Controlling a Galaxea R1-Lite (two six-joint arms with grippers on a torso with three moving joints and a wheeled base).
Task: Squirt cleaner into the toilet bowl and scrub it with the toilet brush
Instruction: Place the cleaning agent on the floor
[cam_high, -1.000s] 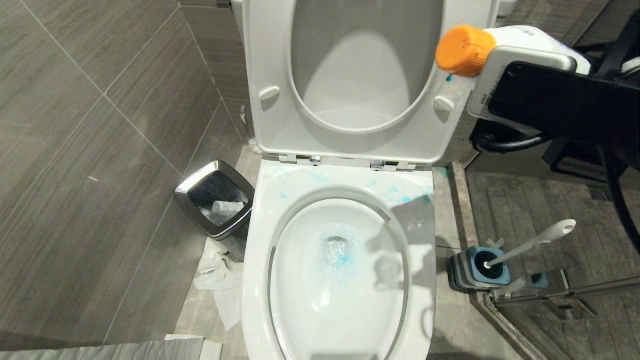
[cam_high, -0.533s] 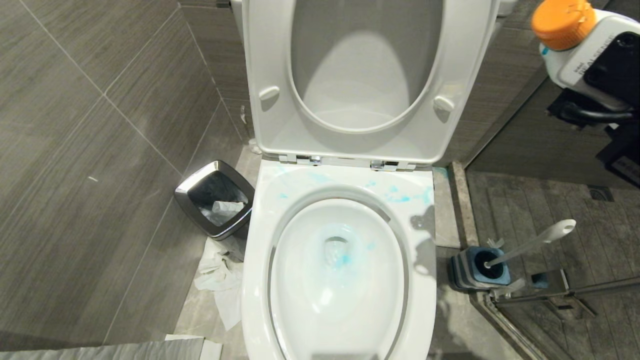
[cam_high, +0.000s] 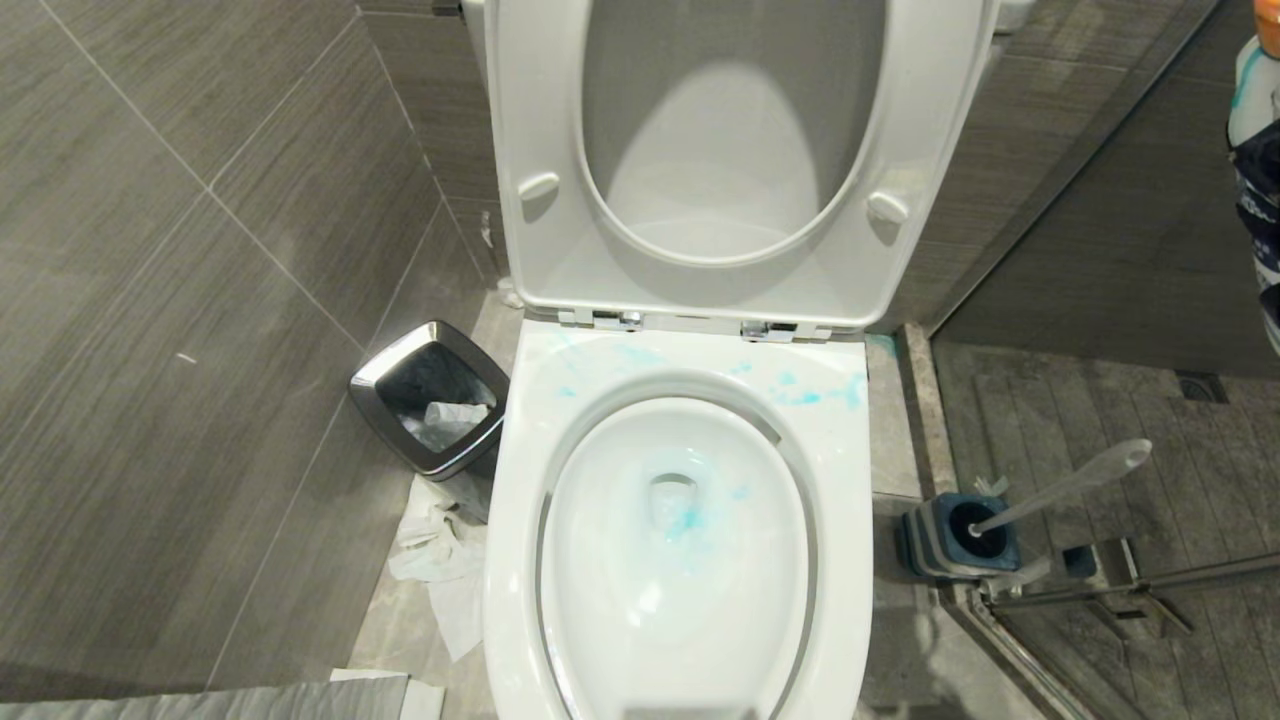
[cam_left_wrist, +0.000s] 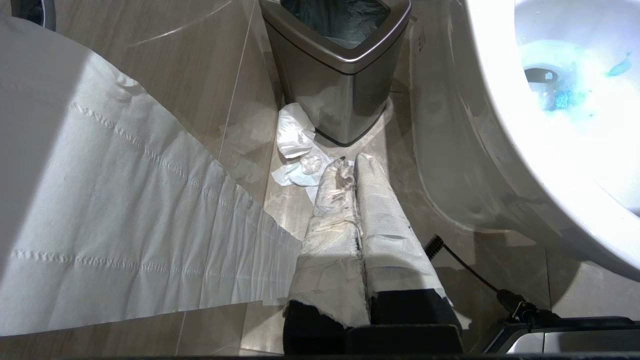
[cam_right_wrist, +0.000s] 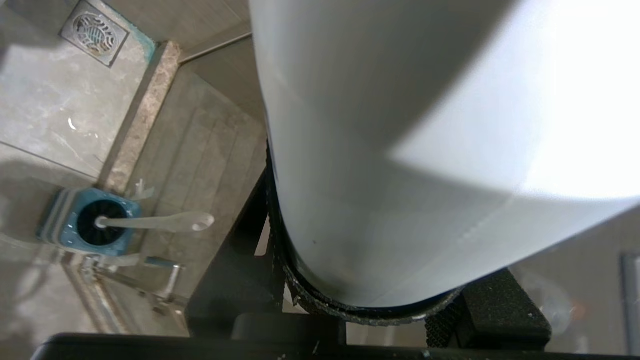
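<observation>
R gripper (cam_right_wrist: 370, 300) is clamping a white bottle (cam_right_wrist: 400, 150), showing at the head view's right edge. L gripper (cam_left_wrist: 352, 167) is hanging beside the bowl (cam_high: 850, 480) w/ fingers together. Cleaner (cam_high: 685, 520) is tinting the bowl water & smearing the back rim. Brush (cam_high: 1060, 490) is sitting in its holder (cam_high: 935, 545) on the floor, right of bowl.

Blue cleaner (cam_high: 685, 520) tints toilet bowl (cam_high: 680, 560); toilet brush (cam_high: 1060, 490) in holder

We found no text, label, brand, number or sign that we could read in any view. The bottle (cam_high: 1258, 180) at the head view's right edge carried dark patterned printing, but we could make out no letters on it.
</observation>
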